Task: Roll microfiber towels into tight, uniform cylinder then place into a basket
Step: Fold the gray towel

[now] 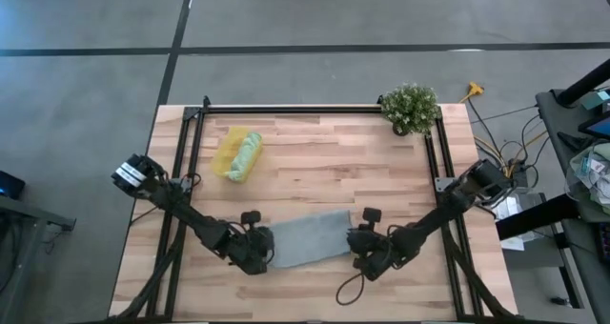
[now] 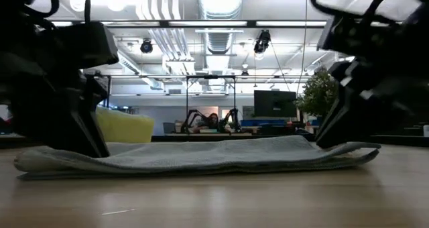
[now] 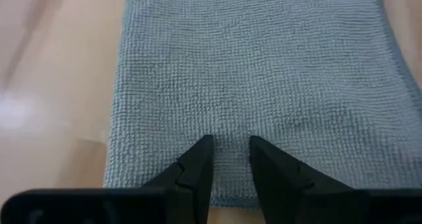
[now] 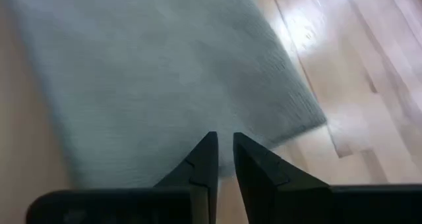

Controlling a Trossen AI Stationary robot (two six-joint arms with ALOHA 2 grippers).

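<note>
Two end effectors on one grey-blue microfiber towel [image 1: 307,238], folded flat on the table [image 1: 315,162].
Left end effector [image 3: 229,145] sits on the towel's left short edge, fingers narrowly spread with cloth showing between the tips; whether it pinches any I cannot tell. Right end effector [image 4: 224,140] is at the opposite short edge, fingers nearly pressed together, tips over the hem; grip on fabric not confirmed. Towel lies between both, a long low band. Judged soft, light, limp, nubby: will sag and bunch, not slide cleanly. Best taken at a short-edge hem, pinching all layers. Green towel [image 1: 246,155], already rolled, lies in the yellow basket [image 1: 229,152], well beyond the left end effector.
</note>
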